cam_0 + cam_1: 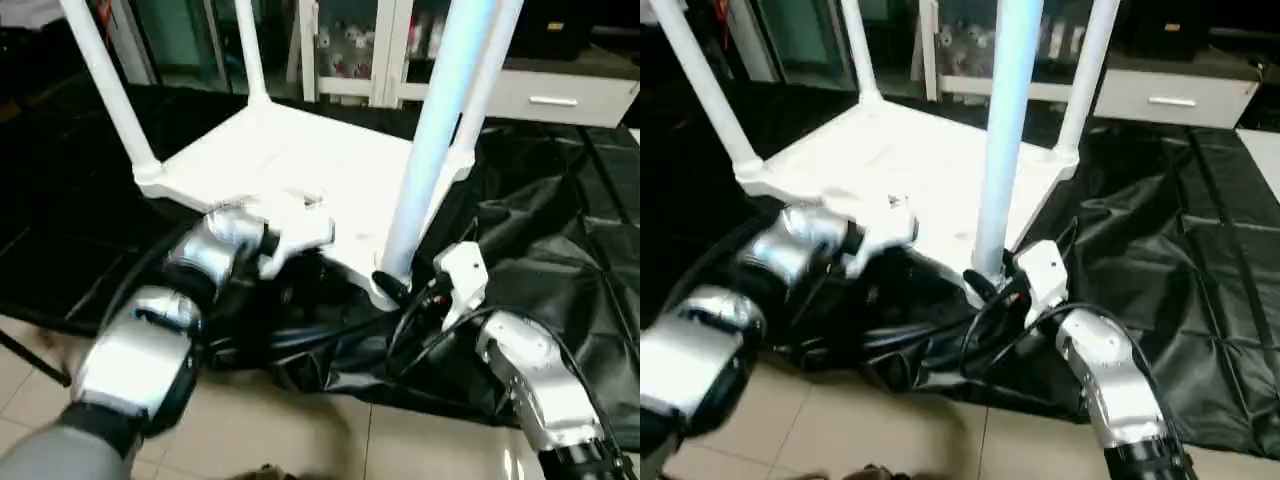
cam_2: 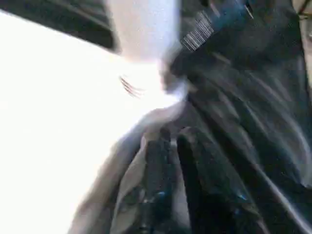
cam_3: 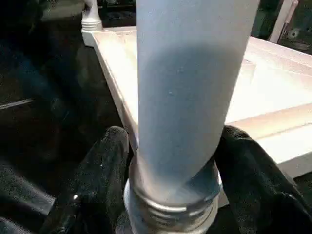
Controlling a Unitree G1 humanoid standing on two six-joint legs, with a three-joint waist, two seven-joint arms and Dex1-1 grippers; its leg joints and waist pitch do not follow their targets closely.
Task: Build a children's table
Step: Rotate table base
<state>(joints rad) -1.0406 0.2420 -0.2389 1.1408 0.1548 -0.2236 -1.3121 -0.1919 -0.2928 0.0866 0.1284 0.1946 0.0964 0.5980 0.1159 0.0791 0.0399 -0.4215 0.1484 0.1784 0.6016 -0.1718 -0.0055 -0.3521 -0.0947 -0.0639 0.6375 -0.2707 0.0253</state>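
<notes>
Lying upside down on the black-covered work surface (image 1: 560, 230), the white tabletop (image 1: 300, 165) of the children's table, underside up, with all four white legs rising from its corner sockets. Standing at the far left corner, one leg (image 1: 105, 85); at the far middle, a second (image 1: 250, 50); at the far right, a third (image 1: 480, 90), partly behind the nearest leg (image 1: 430, 140), which stands at the corner closest to the robot. Gripping the base of that nearest leg, the right gripper (image 3: 173, 161): two black fingers (image 3: 100, 165) pressed on either side of the tube just above the threaded collar (image 3: 170, 207), tight around the leg, as seen from the right wrist. Reaching over the near edge of the tabletop from the left, the silver left forearm (image 1: 215, 250), with the left gripper (image 2: 170, 146) down beside that edge, just left of the nearest leg's socket. Seen from the left wrist, two black fingers (image 2: 195, 165) close together with a narrow gap, nothing visibly between them; too blurred to tell whether touching the tabletop. Crumpled black sheeting (image 1: 910, 340) bunched under the near corner, with black cables (image 1: 990, 320) looping by the right wrist. Beyond the table, glass-fronted cabinets (image 1: 350, 45) and a white drawer unit (image 1: 560, 95).
</notes>
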